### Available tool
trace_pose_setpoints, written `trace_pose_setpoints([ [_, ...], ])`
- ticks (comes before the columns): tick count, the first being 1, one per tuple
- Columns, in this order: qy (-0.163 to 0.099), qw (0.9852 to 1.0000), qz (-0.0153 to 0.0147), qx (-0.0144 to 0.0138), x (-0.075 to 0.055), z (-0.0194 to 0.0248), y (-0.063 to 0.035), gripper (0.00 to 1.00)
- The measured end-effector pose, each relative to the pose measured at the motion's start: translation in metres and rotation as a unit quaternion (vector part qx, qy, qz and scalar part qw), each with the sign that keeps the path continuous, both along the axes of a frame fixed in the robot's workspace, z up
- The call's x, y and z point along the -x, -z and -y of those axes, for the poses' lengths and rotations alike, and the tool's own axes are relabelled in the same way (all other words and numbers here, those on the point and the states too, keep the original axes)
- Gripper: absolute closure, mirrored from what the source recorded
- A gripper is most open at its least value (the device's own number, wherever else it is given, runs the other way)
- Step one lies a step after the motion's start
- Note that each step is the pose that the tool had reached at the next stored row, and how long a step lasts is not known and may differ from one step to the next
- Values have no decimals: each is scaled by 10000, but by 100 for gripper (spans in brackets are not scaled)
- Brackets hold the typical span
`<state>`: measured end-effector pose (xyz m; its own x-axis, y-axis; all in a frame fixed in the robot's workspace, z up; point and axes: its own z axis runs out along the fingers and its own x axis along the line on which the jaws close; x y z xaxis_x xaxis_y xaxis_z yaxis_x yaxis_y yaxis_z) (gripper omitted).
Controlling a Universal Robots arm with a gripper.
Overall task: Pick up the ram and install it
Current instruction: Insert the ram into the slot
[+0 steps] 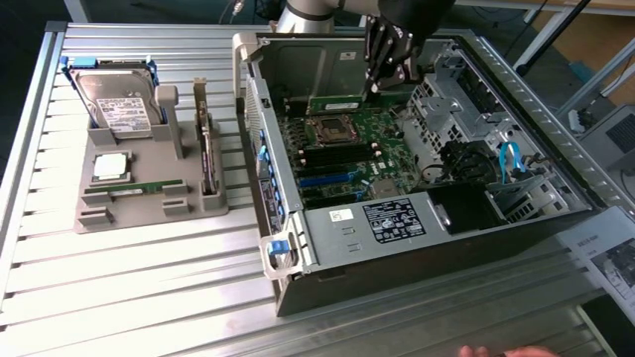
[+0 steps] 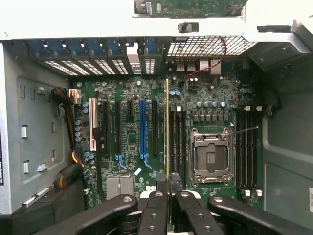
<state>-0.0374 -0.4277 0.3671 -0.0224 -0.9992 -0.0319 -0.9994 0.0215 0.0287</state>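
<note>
The ram (image 1: 335,100), a thin, narrow green board stick, is pinched at one end between the black fingers of the hand (image 1: 375,82). It hangs inside the open sheet-metal computer case (image 1: 297,56), at twelve o'clock of the square metal-framed processor socket (image 1: 332,132) in the exterior view. Edge-on in the wrist view, the ram (image 2: 167,137) forms a fine line parallel to the long black memory slots (image 2: 179,142) on the green motherboard (image 2: 131,144); whether it touches a slot cannot be told. At nine o'clock of the case, a grey moulded tray (image 1: 149,216) rests on the ribbed aluminium surface (image 1: 149,282).
</note>
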Motion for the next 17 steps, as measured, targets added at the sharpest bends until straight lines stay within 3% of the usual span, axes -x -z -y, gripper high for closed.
trace_pose_setpoints([
  [17,0,10000,0,0,0,0,292,88],
])
